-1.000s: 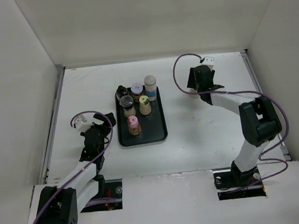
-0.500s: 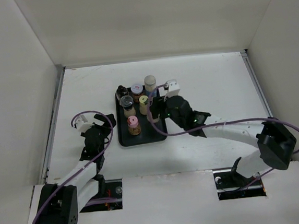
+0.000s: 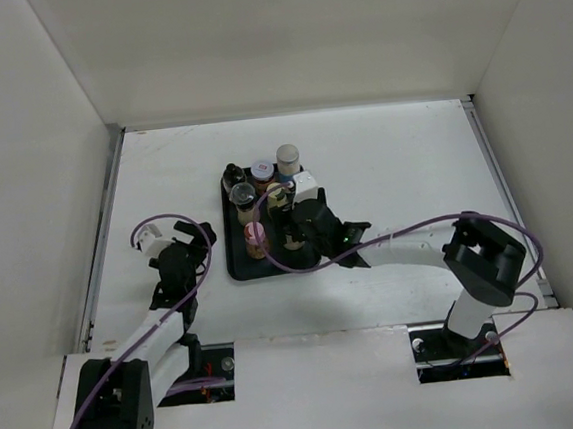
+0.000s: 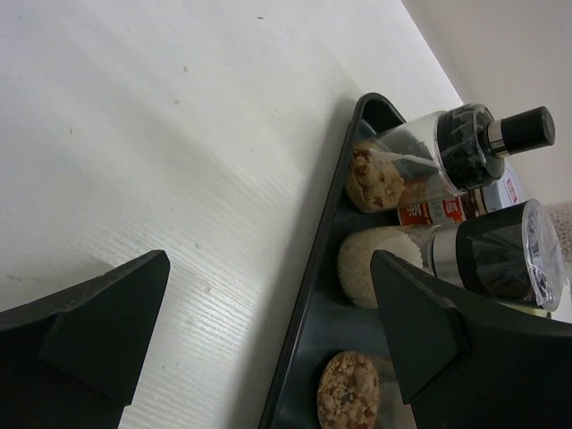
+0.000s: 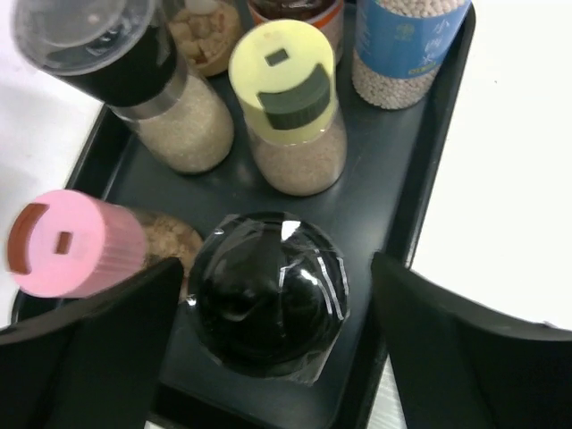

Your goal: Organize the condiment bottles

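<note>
At the left end effector (image 4: 268, 261): wide, empty, beside the tray (image 4: 308, 295). At the right end effector (image 5: 277, 264): spread wide around the black-capped bottle (image 5: 268, 304) in the tray, not touching — looks like the set-down step. Next calls for lifting straight up — pink-capped bottle (image 5: 76, 243) alongside, yellow-capped bottle (image 5: 280, 80) behind.

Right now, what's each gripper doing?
Left gripper: open, holding nothing.
Right gripper: open, straddling the black-capped bottle on the tray, not gripping it.
</note>
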